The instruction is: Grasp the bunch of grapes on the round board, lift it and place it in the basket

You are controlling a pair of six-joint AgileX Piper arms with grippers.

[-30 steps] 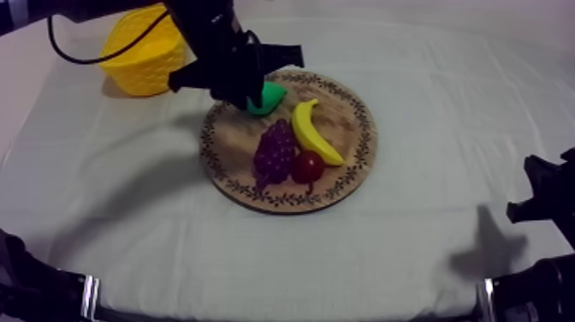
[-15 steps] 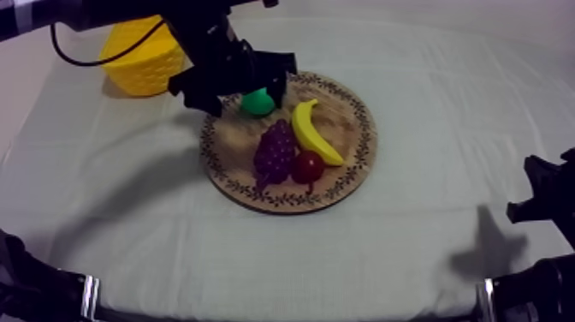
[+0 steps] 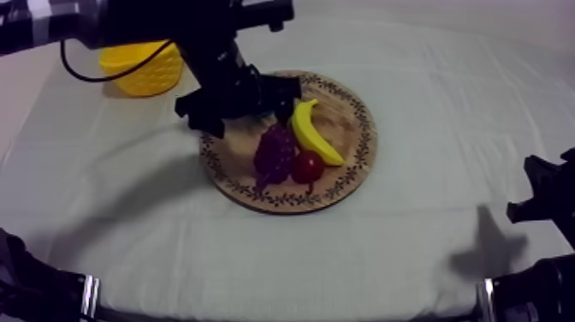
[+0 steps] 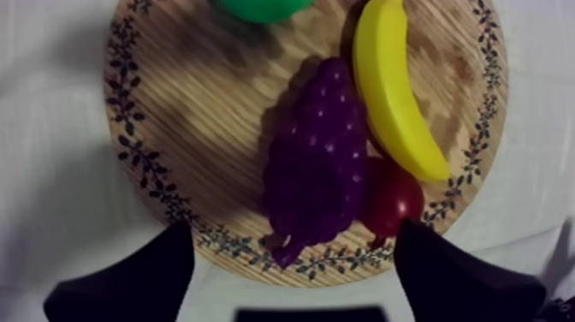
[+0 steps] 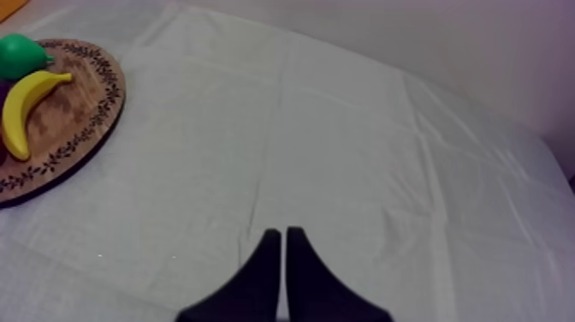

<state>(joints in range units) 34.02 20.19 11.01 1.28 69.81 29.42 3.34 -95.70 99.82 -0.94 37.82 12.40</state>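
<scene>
1. Since a second ago our left arm has come down a little and opened its jaws wide, still near the pear (image 4: pixel 261 7) at the 11 o'clock rim of the wooden board (image 3: pixel 352 175). Seen from above, it now hangs over the board from 10 to 12 o'clock.
2. Our left jaws stand wide open and hold nothing. The left wrist view shows the two black fingers (image 4: pixel 137 278) far apart over the near rim, with the fruit lined up in the gap between them.
3. The bunch of grapes (image 3: pixel 274 152) has not shifted. It lies on the board just off centre toward 7 o'clock.
4. At the bunch's 3 o'clock the banana (image 3: pixel 315 133) lies just beside it. The small red fruit (image 3: pixel 308 166) touches it at about 4 o'clock.
5. We judge that our aim is now the right fruit, so the approach is set. The descent, the grasp and the carry are all still to do.
6. We judge the crowded side to be the risk, since the finger there could catch the red fruit or the banana as it comes down.
7. The yellow basket (image 3: pixel 141 68) sits on the counter at the board's 10 o'clock, partly behind our arm.
8. Our right jaws have stayed put, pressed together in a narrow wedge with nothing between them, above bare cloth (image 5: pixel 342 128).
</scene>
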